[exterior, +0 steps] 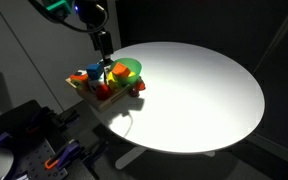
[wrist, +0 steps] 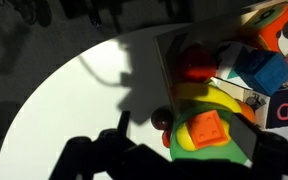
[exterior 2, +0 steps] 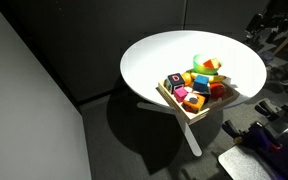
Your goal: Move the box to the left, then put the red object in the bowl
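Wrist view shows the gripper (wrist: 174, 160) only as a dark silhouette along the bottom, jaws spread wide and empty. Just beyond, the green bowl (wrist: 212, 140) holds an orange piece (wrist: 206, 128); the red object (wrist: 194, 64) lies past it. The light wooden box (exterior 2: 190, 114) (cut off at right in the wrist view) sits cornerwise near the table (exterior 2: 239, 55) edge, full of toys.

Most of the table (exterior: 204, 90) is bare white top, so I have wide room to pass there. At one edge the box (exterior: 84, 93), packed with blocks (exterior: 104, 88), stands in my way, the bowl (exterior: 129, 68) just beside it.
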Robot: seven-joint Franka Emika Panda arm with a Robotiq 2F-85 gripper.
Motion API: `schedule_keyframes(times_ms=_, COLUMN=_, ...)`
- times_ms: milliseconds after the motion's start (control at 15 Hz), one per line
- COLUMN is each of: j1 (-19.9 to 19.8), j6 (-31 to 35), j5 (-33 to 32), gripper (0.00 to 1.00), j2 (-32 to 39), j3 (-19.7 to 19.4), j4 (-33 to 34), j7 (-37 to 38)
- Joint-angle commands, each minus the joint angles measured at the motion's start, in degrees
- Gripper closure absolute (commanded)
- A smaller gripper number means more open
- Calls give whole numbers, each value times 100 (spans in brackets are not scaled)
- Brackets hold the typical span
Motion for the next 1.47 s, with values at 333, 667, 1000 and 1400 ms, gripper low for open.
schedule_keyframes(times_ms=333, j1=-134, j6=119, j5=-65, gripper=0, j2=47, j3=71, j4=-32, j7=47)
schedule_keyframes(times_ms=667, j1=-343, j6=109, j5=-87, gripper=0, j2=268, j3=-31, j4=12, j7=54)
schedule_keyframes(times_ms=1000, j1=-475, j6=493, j5=79, gripper=0, j2=664, j3=-200, j4=-59, j7=-244)
schedule_keyframes(times_ms=1400, j1=-421, j6=1425, j5=68, gripper=0, j2=1323, j3=-248, j4=-213, j7=-1003)
